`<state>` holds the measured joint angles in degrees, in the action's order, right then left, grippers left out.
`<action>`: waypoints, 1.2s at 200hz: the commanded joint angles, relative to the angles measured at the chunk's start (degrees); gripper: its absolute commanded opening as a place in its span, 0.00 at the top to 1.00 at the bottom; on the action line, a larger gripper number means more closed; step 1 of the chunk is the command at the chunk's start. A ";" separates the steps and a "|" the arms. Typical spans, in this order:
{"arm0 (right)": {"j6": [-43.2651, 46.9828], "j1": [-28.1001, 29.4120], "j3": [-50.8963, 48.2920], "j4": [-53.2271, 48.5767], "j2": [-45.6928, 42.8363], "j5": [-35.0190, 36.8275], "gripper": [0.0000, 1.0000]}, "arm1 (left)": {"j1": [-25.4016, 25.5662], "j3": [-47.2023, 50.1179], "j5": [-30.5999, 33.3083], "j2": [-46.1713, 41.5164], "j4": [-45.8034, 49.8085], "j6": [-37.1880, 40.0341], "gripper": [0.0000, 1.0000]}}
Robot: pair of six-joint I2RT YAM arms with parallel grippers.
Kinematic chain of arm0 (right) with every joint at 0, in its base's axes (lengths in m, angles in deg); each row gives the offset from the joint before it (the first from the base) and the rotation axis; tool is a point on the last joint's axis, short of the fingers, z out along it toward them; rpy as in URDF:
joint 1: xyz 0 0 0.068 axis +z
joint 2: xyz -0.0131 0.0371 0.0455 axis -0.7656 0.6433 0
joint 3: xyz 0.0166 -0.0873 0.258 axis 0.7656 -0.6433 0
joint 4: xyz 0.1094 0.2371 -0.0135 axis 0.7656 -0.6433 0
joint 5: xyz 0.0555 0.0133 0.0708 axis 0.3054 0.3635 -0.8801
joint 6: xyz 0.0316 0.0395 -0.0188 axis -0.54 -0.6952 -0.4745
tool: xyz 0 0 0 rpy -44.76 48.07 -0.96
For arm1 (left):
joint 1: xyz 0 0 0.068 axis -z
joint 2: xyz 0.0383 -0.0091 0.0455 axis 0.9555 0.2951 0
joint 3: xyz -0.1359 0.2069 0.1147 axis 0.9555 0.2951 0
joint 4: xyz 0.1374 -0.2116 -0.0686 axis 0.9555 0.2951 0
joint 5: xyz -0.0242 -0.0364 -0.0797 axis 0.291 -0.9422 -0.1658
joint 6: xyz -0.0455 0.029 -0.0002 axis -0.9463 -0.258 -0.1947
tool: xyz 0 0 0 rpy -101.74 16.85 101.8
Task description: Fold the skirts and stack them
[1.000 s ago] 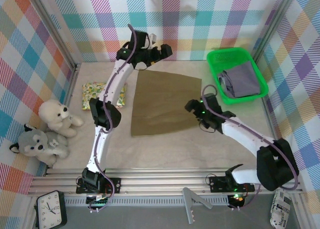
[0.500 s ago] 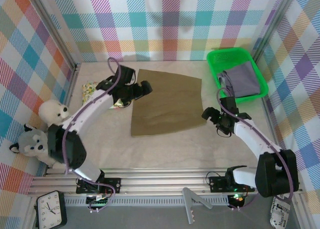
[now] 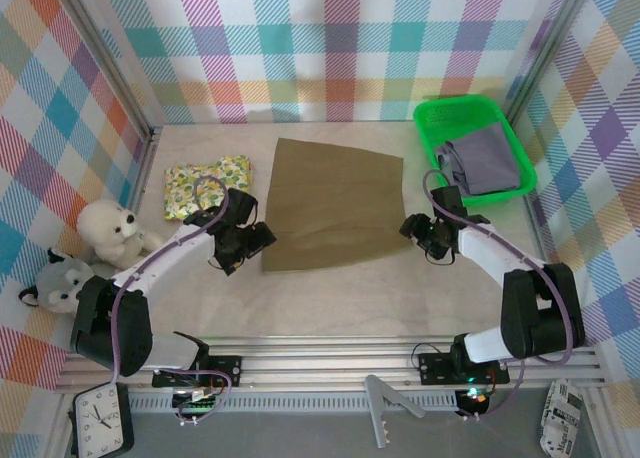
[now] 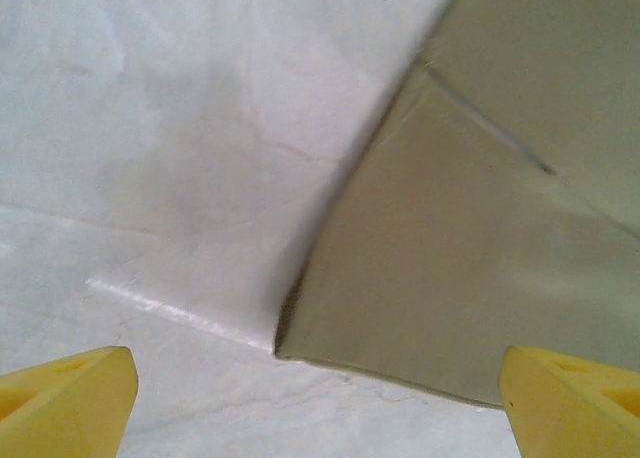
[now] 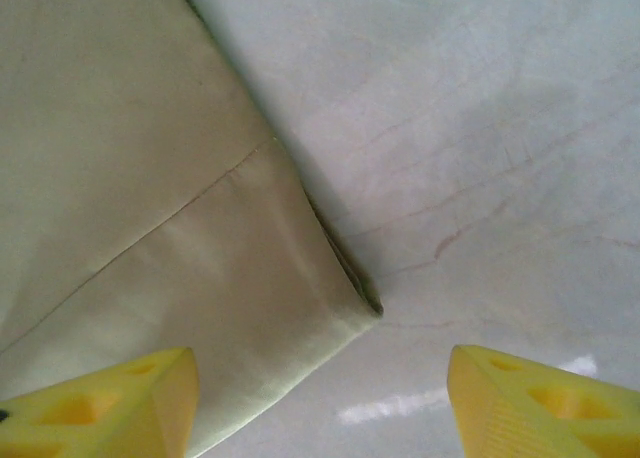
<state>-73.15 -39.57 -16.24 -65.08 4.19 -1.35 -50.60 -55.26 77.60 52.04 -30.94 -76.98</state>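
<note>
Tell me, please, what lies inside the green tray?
Inside the green tray lies a lavender-grey skirt, loosely bunched, filling most of it; the far edge shows bare green floor. Whether anything lies under the skirt cannot be seen, because the cloth covers it.

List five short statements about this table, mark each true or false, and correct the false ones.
1. The olive skirt lies spread flat on the table. True.
2. The lavender-grey skirt lies on the table beside the tray. False: it sits inside the green tray.
3. The left tool stands open at the olive skirt's near left corner. True.
4. The right tool grips a plush toy. False: it is open at the olive skirt's near right corner; the plush toys sit by the left wall.
5. The floral skirt is stacked on the olive skirt. False: it lies folded, apart, to its left.
</note>
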 commanded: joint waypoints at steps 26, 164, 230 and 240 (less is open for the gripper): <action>-3.65 -0.37 -0.73 3.90 3.35 3.11 0.49 | -0.44 0.66 0.23 -0.39 0.48 -2.05 0.00; -5.91 -0.20 -5.59 9.69 2.35 -4.18 0.61 | -0.79 -0.80 -2.05 3.89 -1.56 -1.62 0.00; -6.75 0.41 -6.99 13.72 5.14 -5.94 0.66 | -0.85 -0.37 -3.79 5.40 -3.41 -0.69 0.00; -6.96 0.47 -7.58 15.29 5.28 -6.78 0.71 | -0.79 -0.10 -4.43 5.39 -3.83 -0.59 0.00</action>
<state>-79.05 -39.44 -22.32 -53.54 8.36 -5.64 -50.91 -54.82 74.89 57.15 -33.39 -78.43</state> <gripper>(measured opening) 0.329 0.998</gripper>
